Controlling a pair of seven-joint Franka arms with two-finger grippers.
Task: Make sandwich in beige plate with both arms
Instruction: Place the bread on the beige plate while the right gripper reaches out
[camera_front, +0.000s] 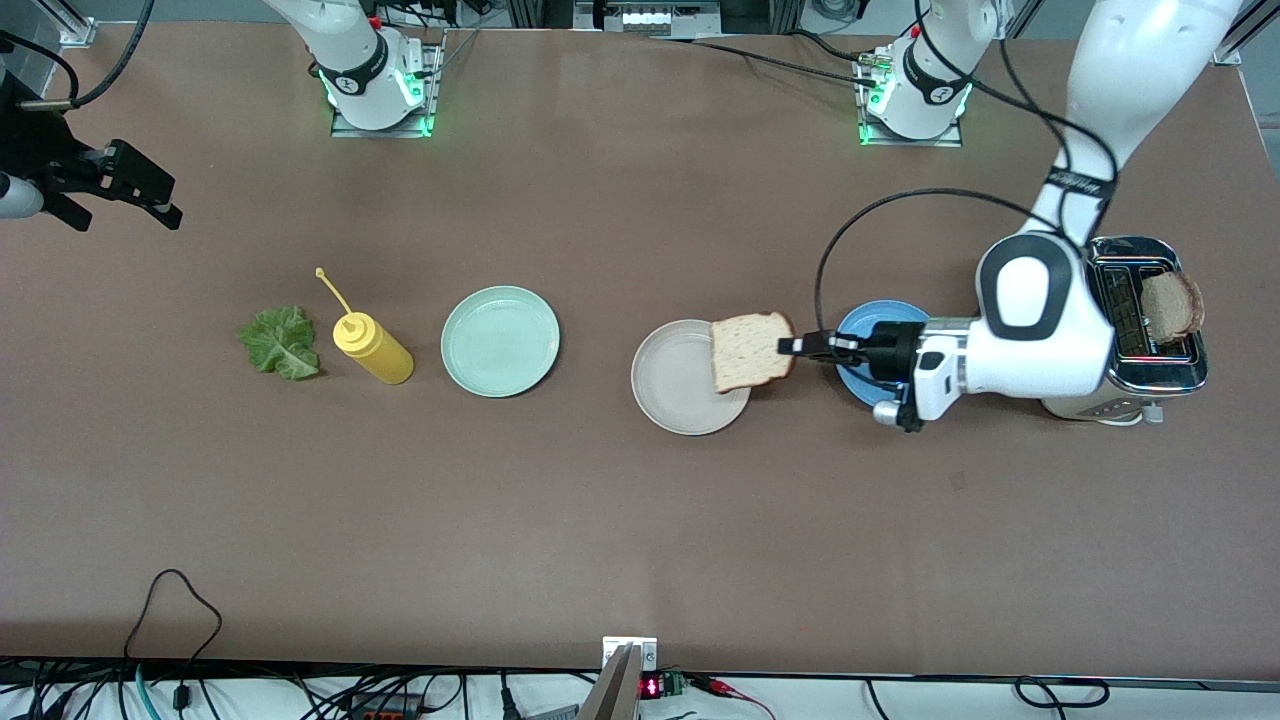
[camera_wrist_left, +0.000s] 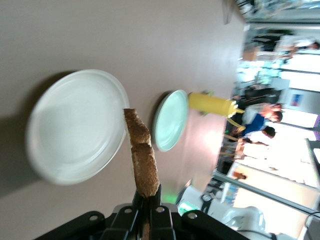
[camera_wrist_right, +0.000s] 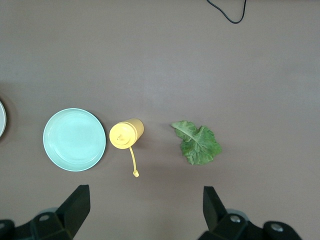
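Front view, left gripper (camera_front: 797, 347) clamped on bread slice (camera_front: 751, 350) over beige plate (camera_front: 672, 385), right gripper (camera_front: 120, 195) wide open, no legible writing.

**What the views hide or cut off**

The blue plate (camera_front: 868, 322) lies mostly under the left end effector (camera_front: 790, 347) and its wrist; only arcs of its rim show. The held bread slice (camera_front: 751, 350) covers the edge of the beige plate (camera_front: 670, 385) toward the left arm's end of the surface. In the left wrist view that slice (camera_wrist_left: 141, 159) appears edge-on, so only crust shows, and the room past the surface is blurred. The right wrist view cuts the beige plate (camera_wrist_right: 1, 119) to a sliver at the frame edge. The left arm hides part of the toaster (camera_front: 1150, 350). The right end effector (camera_front: 150, 200) sits by the front view's edge, its arm cropped.
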